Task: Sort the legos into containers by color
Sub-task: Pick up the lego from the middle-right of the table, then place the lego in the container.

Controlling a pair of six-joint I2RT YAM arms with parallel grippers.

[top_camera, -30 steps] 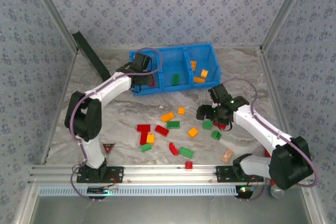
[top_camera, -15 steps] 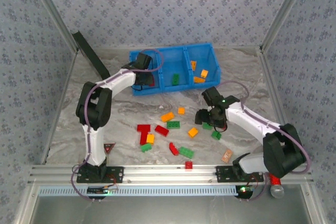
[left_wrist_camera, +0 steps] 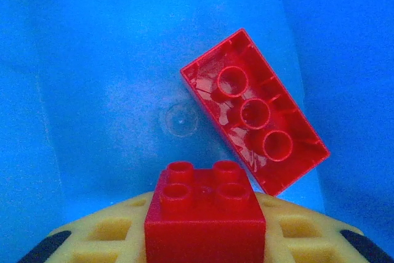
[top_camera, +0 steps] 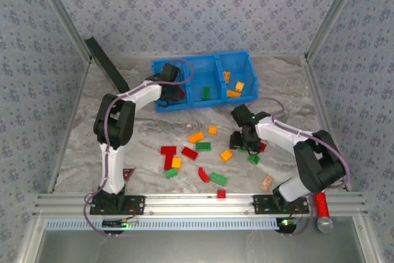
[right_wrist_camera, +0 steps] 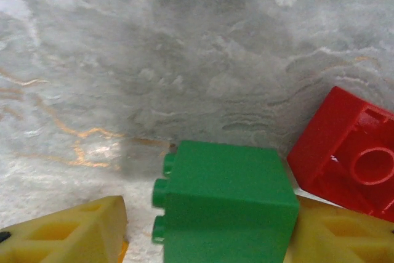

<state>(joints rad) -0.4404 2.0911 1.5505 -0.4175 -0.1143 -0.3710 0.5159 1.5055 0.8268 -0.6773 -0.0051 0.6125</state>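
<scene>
While half-spread, right pincer (right_wrist_camera: 203, 244) flanks green brick (right_wrist_camera: 228, 198).

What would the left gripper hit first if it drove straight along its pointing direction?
Likely the floor of the blue tray: the left gripper, shut on a red square brick, points into it. The overturned red brick lies just right of that line; depth is unclear.

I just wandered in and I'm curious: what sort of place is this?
Probably a robot test booth, not a home: two arms bolted to a metal rail, patterned walls boxing in a marble-look table, and toy bricks beside a blue tray.
</scene>
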